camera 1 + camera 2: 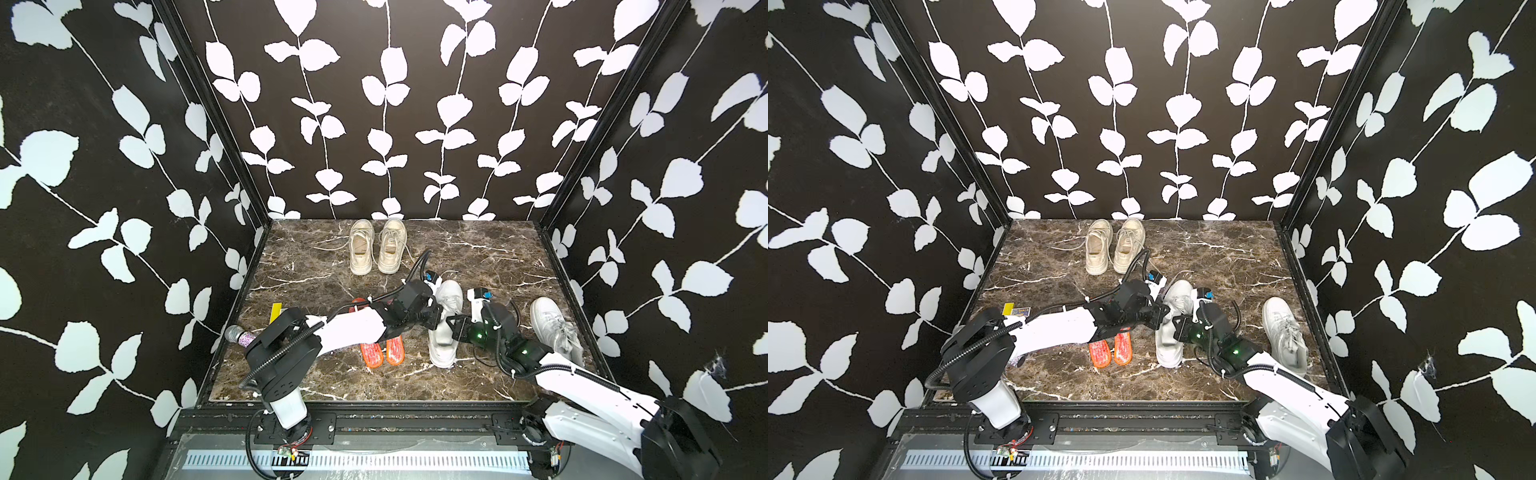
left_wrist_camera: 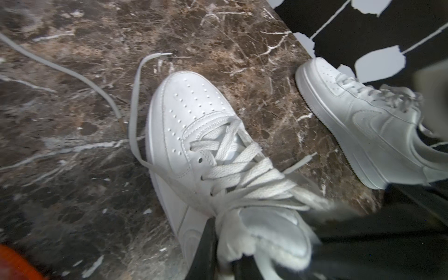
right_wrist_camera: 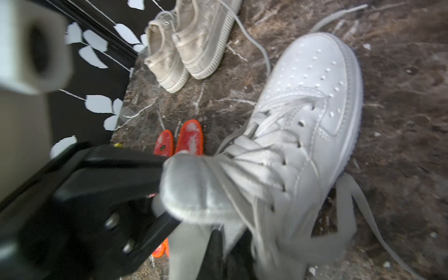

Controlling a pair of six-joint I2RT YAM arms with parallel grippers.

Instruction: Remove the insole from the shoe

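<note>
The white lace-up shoe (image 1: 449,296) lies mid-table with its toe to the back, and it also shows in the wrist views (image 2: 189,114) (image 3: 312,80). My left gripper (image 2: 223,264) is shut on the edge of the shoe's tongue (image 2: 266,225) and holds it pulled up and back; it shows in a top view (image 1: 436,314). My right gripper (image 3: 224,252) reaches over the shoe's opening from the right side and is shut at the tongue and laces. The insole is hidden inside the shoe.
A second white shoe (image 1: 555,328) lies to the right near the wall. Two orange insoles (image 1: 382,353) lie left of the held shoe, partly under my left arm. A beige pair (image 1: 376,247) stands at the back. A microphone (image 1: 239,334) and a yellow card (image 1: 275,312) lie far left.
</note>
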